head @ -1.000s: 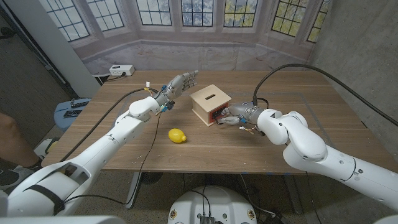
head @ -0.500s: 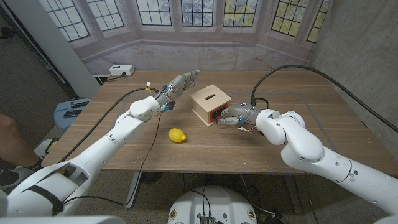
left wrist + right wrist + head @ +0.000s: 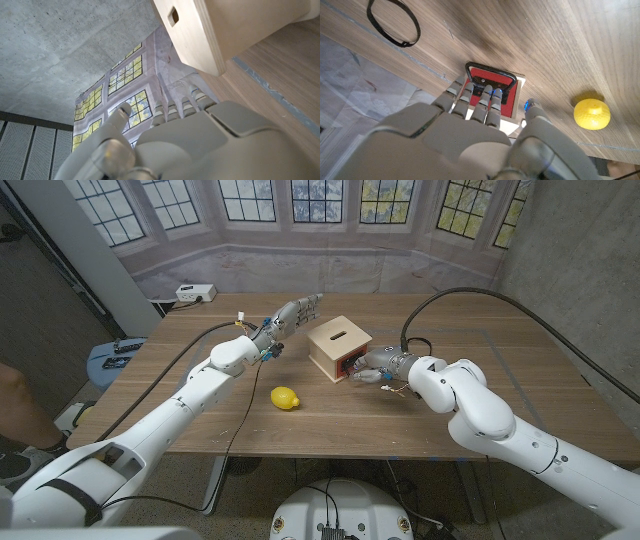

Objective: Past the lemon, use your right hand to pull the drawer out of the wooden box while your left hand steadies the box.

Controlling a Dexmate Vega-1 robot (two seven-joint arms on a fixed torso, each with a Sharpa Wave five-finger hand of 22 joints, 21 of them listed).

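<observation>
The wooden box (image 3: 336, 343), with a slot in its top, stands mid-table past the lemon (image 3: 286, 398). Its red drawer front (image 3: 349, 365) faces my right hand (image 3: 373, 367), which reaches in from the right. In the right wrist view the fingertips (image 3: 481, 95) lie against the red drawer front (image 3: 492, 80), at its black handle, with the thumb held apart; no firm grip shows. My left hand (image 3: 291, 313) hovers above the table just left of the box with fingers spread, not touching it. The left wrist view has the box (image 3: 235, 25) close beyond that hand (image 3: 200, 142).
A black cable (image 3: 450, 292) loops across the table behind my right arm, and a black ring of cable (image 3: 392, 22) lies on the wood. A white power strip (image 3: 195, 292) sits at the far left corner. A person's knee (image 3: 12, 385) is off the table's left side.
My right arm has shifted slightly, with the hand staying at the drawer front. The left hand has barely moved. Box, drawer and lemon have not moved.
</observation>
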